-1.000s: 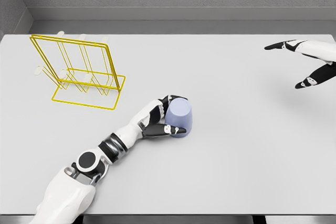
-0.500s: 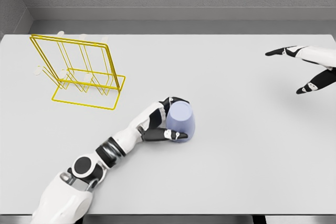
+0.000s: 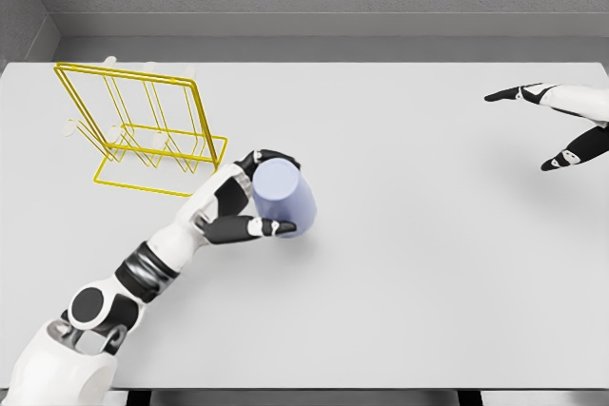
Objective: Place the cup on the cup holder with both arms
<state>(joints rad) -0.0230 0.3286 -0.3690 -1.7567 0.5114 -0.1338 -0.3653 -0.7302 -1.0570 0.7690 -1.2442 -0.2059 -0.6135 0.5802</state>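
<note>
A lavender cup (image 3: pixel 284 196) is held upside down, base toward the camera, just right of the yellow wire cup holder (image 3: pixel 143 127). My left hand (image 3: pixel 255 195) is shut on the cup, thumb along its lower side and fingers over its top. The holder stands at the table's left, its base frame close to my knuckles. Far off at the right edge, my right hand (image 3: pixel 547 125) hangs over the table with fingers spread and holds nothing.
The light grey table (image 3: pixel 419 263) runs across the whole view, with a grey wall behind it. Some pale pegs (image 3: pixel 71 126) show by the rack's left side.
My left hand has carried the cup up and to the left, toward the yellow holder. The right hand has drifted slightly further right.
</note>
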